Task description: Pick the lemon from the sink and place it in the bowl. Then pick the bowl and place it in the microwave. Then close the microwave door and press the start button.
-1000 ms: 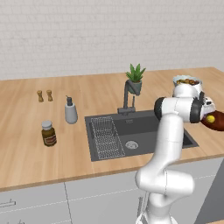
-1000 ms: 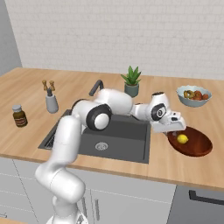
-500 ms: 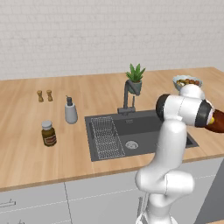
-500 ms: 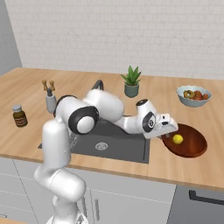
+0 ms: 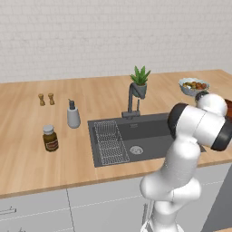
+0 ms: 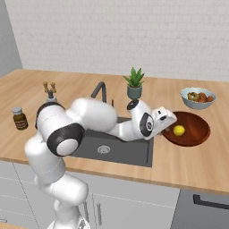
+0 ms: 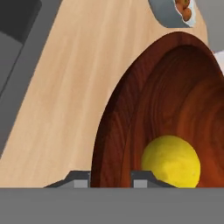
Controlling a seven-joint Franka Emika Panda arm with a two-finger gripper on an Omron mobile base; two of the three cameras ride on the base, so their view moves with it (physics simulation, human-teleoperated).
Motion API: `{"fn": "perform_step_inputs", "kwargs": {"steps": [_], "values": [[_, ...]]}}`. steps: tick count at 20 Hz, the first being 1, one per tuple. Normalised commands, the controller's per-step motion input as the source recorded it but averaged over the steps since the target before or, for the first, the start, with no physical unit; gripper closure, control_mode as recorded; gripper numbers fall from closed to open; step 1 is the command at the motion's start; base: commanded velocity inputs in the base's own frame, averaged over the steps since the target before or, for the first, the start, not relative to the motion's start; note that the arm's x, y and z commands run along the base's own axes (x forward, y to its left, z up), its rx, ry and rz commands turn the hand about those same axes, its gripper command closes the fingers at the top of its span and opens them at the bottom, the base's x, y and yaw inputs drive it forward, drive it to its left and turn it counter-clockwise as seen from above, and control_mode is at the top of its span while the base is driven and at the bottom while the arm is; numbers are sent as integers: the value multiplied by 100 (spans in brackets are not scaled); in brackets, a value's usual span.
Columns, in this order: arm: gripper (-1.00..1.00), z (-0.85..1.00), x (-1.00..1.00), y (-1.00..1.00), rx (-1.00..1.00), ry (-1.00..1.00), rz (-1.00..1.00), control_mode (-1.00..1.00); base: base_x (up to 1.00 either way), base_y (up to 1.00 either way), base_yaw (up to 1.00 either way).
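Inside bowl (image 6: 192, 129): lemon (image 6: 179, 130) (hand (image 7: 111, 178) astride rim).

Small round yellow lemon (image 6: 179, 130) in wide glossy reddish-brown bowl (image 6: 197, 134) held above wooden table (image 6: 188, 161), right of dark grey sink (image 6: 127, 154), w/ pale grey fruit bowl (image 6: 197, 97) behind

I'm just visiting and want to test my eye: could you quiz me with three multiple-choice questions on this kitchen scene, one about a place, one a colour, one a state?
1. Where is the lemon?
A. in the sink
B. in the reddish-brown bowl
C. beside the plant

2. What colour is the counter?
A. light wood
B. black
C. white

3. How does the tool stand to the bowl?
A. high above it
B. its fingers straddle the rim
C. it grips the lemon

Answers: 1 B, the yellow fruit lies inside the bowl. 2 A, pale wood grain shows. 3 B, the hand view shows a tip on each side of the rim.
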Motion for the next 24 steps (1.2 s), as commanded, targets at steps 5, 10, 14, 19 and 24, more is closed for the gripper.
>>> {"fn": "perform_step_inputs", "kwargs": {"steps": [5, 10, 14, 19, 24], "values": [[100, 95, -31, 4, -4, -1, 31, -100, 0, 0, 0], [100, 76, -50, 6, 0, 0, 34, -100, 0, 0, 0], [100, 77, -56, 12, -7, 2, 35, -100, 0, 0, 0], [100, 75, -51, 32, -12, 16, 31, -100, 0, 0, 0], [100, 49, -50, 67, -9, 11, 24, -100, 0, 0, 0]]}}
